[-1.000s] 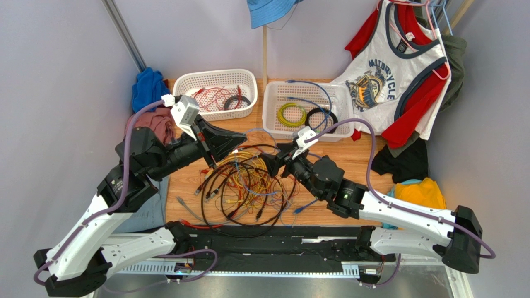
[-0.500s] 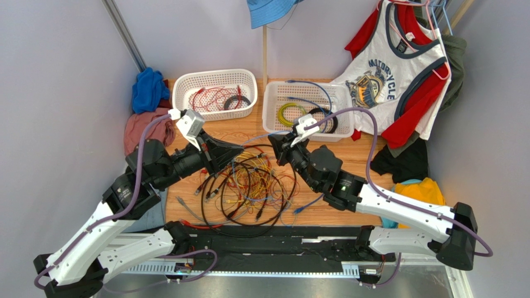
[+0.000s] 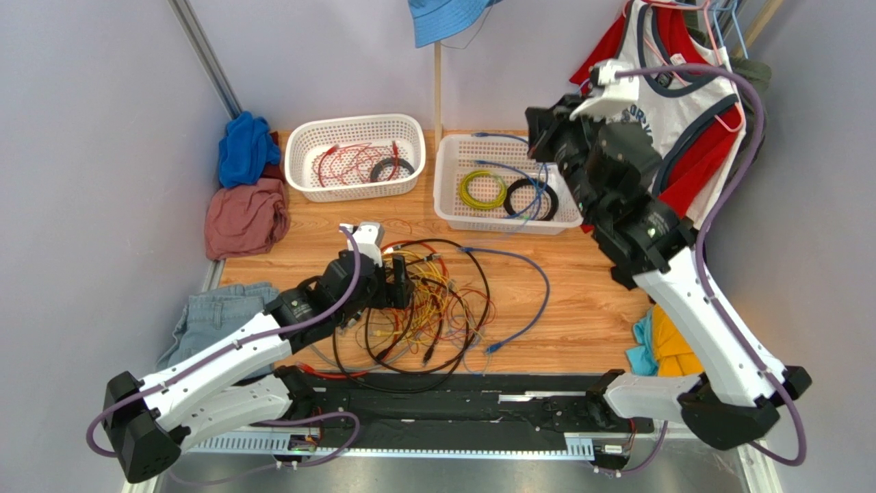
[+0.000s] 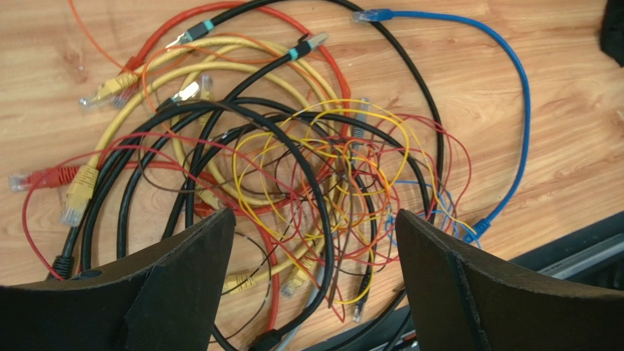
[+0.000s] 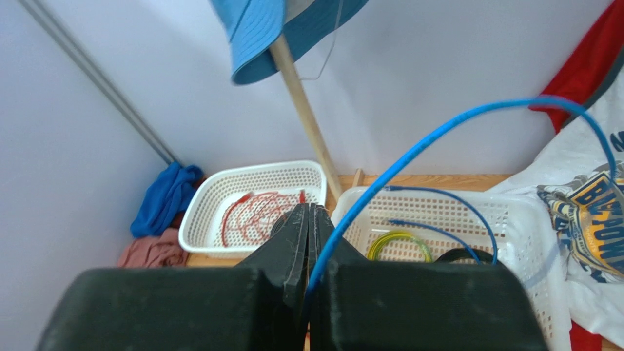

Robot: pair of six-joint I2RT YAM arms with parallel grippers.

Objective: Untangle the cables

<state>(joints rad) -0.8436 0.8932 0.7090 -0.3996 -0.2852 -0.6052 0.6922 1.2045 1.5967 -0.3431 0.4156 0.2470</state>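
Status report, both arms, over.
Left gripper open above the tangle. Right gripper shut on a blue cable, high by the right basket. Nothing seen in the way.

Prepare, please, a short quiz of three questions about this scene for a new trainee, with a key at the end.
1. True or false: the left gripper is shut on a yellow cable.
2. What colour is the cable pinched by the right gripper? A red; B blue; C black.
3. Fill in the gap: the yellow-green coiled ring lies in the ____ white basket.

Key
1. False: its jaws stand open above the tangle.
2. B: it is the blue cable.
3. Right: the ring is in the right basket.
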